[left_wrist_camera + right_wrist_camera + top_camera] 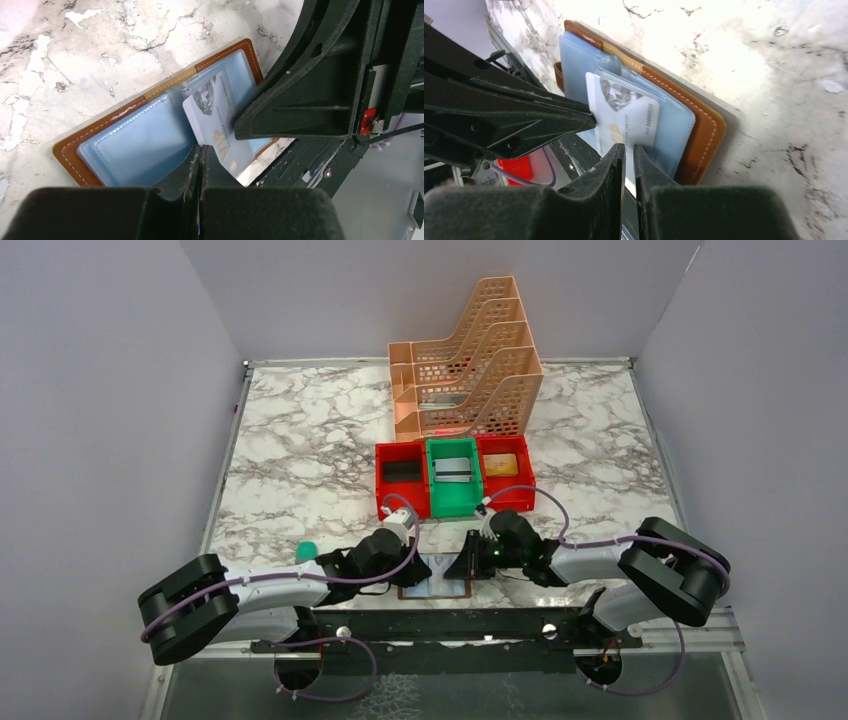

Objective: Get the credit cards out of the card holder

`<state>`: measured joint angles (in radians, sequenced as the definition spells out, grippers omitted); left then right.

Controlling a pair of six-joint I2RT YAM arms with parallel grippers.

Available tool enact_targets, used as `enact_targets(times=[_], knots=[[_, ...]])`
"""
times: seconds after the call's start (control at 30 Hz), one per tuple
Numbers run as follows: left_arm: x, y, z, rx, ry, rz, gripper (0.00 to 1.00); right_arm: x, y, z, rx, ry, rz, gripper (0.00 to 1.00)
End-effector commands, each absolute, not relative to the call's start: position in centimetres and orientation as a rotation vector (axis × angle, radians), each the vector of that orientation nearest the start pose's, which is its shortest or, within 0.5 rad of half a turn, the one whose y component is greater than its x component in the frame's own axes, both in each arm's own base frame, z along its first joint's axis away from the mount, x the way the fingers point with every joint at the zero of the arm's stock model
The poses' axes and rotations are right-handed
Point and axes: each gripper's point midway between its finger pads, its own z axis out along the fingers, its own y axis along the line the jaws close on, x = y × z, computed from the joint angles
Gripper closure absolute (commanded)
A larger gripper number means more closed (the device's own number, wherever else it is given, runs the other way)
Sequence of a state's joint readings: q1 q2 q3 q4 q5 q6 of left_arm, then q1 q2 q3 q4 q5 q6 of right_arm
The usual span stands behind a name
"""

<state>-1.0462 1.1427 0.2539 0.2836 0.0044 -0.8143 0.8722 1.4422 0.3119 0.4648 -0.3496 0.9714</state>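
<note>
The card (624, 117) lies with its long axis running from the upper left of the right-wrist view down to bottom centre, pointing at the table's front edge, with the right gripper (629, 152) coming in from its side. It is white, with "VIP" on it, and sits partly out of a blue pocket of the holder (120, 140). The holder lies open and flat on the marble table (300, 440), bottom centre of the top view, between the two arms.

The right gripper is narrow – a thin slit – and the card's edge seems to run into it, but it is still too open to pinch the card. The left gripper (200, 152) has its fingers pressed together perhaps with the card between them, its tip at the card's edge by the holder's fold.

Above the holder in the top view:
- The green bin (455, 502) holds a grey card-like piece.
- The right red bin (527, 475) holds a flat tan one.
- The left red bin (400, 448) looks dark inside – contents unclear.
</note>
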Motion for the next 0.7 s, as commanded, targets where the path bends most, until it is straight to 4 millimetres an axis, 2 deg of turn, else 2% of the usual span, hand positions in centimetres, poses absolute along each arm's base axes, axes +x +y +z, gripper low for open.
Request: enact_targets(times=[0.0, 0.27, 0.5, 0.6, 0.67], knots=[[12.8, -27.3, 4.9, 0.288, 2.331, -0.997, 1.00, 12.4, 24.6, -3.1, -0.016, 2.716, 0.893, 0.82], [13.0, -26.7, 4.9, 0.278, 2.329, -0.968, 1.00, 12.5, 24.6, -3.1, -0.018, 2.723, 0.882, 0.82], [13.4, -25.6, 4.3, 0.268, 2.357, -0.869, 1.00, 12.5, 24.6, -3.2, -0.020, 2.729, 0.869, 0.82], [13.5, -25.5, 4.3, 0.263, 2.354, -0.867, 1.00, 12.7, 24.9, -2.7, -0.035, 2.719, 0.886, 0.82], [13.4, -25.8, 4.5, 0.270, 2.346, -0.892, 1.00, 13.0, 25.5, -1.6, -0.066, 2.688, 0.924, 0.81]])
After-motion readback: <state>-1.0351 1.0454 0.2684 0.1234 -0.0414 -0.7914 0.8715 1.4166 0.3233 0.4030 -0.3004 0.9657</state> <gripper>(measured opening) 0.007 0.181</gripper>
